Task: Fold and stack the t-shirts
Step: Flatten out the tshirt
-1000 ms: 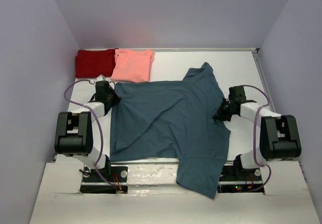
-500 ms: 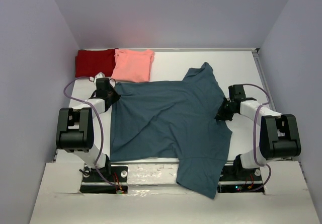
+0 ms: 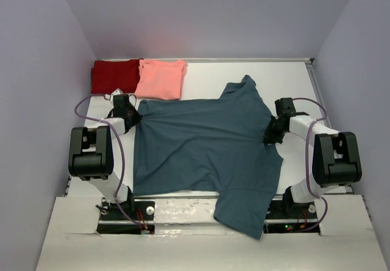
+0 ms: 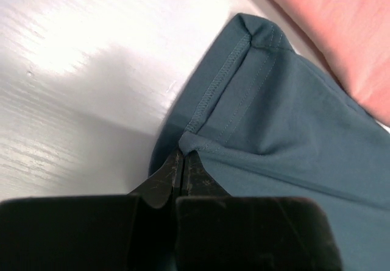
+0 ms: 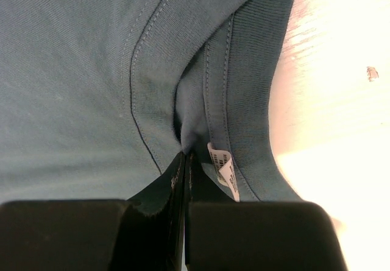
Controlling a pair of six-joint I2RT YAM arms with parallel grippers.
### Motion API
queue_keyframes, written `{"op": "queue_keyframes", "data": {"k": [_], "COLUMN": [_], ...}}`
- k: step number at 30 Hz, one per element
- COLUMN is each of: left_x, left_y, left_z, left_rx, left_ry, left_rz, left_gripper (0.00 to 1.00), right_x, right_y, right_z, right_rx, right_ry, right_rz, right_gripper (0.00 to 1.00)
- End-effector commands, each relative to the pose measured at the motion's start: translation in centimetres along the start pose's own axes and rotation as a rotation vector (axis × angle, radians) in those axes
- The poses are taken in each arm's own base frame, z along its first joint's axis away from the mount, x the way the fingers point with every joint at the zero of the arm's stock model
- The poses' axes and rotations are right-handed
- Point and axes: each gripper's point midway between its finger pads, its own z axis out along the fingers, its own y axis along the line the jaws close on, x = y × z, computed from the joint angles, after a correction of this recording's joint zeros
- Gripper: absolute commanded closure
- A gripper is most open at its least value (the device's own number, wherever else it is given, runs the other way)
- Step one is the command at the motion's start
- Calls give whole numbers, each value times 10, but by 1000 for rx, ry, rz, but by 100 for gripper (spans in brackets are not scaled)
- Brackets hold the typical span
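A large dark teal-blue t-shirt [image 3: 204,146] lies spread sideways over the white table, one sleeve hanging over the near edge. My left gripper [image 3: 135,116] is shut on the shirt's hem corner [image 4: 210,100] at its far left. In the left wrist view the closed tips [image 4: 181,156] pinch a fold of that hem. My right gripper [image 3: 269,136] is shut on the collar at the shirt's right side. The right wrist view shows the tips [image 5: 184,155] pinching the neckband beside a white label [image 5: 223,167]. A folded dark red t-shirt [image 3: 114,75] and a folded salmon-pink t-shirt [image 3: 161,78] lie side by side at the back left.
The white table [image 3: 286,82] is closed in by lilac walls on three sides. The pink shirt's edge [image 4: 341,33] lies close beside the held hem corner. Purple cables loop off both arms.
Both grippers have pulled their holds slightly apart, and the teal shirt's far edge has stayed about where it was. Both grips stay closed.
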Motion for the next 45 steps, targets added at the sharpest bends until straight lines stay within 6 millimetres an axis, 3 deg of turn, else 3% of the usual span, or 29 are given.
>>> {"op": "queue_keyframes", "data": {"k": [1, 5, 7, 10, 11, 14, 15, 18, 28, 35, 38, 41, 42, 45], "left_x": [-33, -39, -39, -32, -26, -24, -21, -22, -25, -15, -4, 15, 27, 41], "left_y": [-5, -24, -31, -38, -40, -40, -37, -38, -32, -42, -52, -51, -50, -51], "left_z": [2, 6, 7, 7, 8, 7, 7, 2, -18, -57, -76, -92, -95, -114], "left_rx": [3, 78, 113, 162, 180, 188, 184, 190, 178, 243, 287, 284, 287, 315], "left_ry": [-79, -63, -56, -30, -15, -13, -10, -24, -68, -129, -120, -95, -67, -43], "left_rz": [2, 3, 0, -7, -10, -14, -15, -18, -52, -32, -24, -27, -28, -19], "left_gripper": [100, 100, 95, 85, 76, 57, 43, 35, 34, 34, 34, 35, 35, 35], "right_x": [-5, -4, -3, -2, 2, 0, -2, -9, -50, -79, -71, -45, -26, -8], "right_y": [-15, -14, -12, -8, -3, -3, -2, 0, 0, 13, 26, 53, 60, 64], "right_z": [4, 4, 4, 6, 6, 5, 3, -5, -41, -82, -85, -86, -89, -99], "right_rx": [87, 80, 69, 47, 18, 19, 19, 22, 83, 30, -42, -222, -303, -363], "right_ry": [-13, -5, 3, 15, 38, 32, 23, 0, -143, -282, -240, -139, -92, -106], "right_rz": [-18, -21, -27, -40, -44, -49, -49, -56, -73, -104, -113, -111, -97, -99], "right_gripper": [100, 100, 97, 74, 55, 44, 39, 38, 39, 39, 39, 40, 41, 41]}}
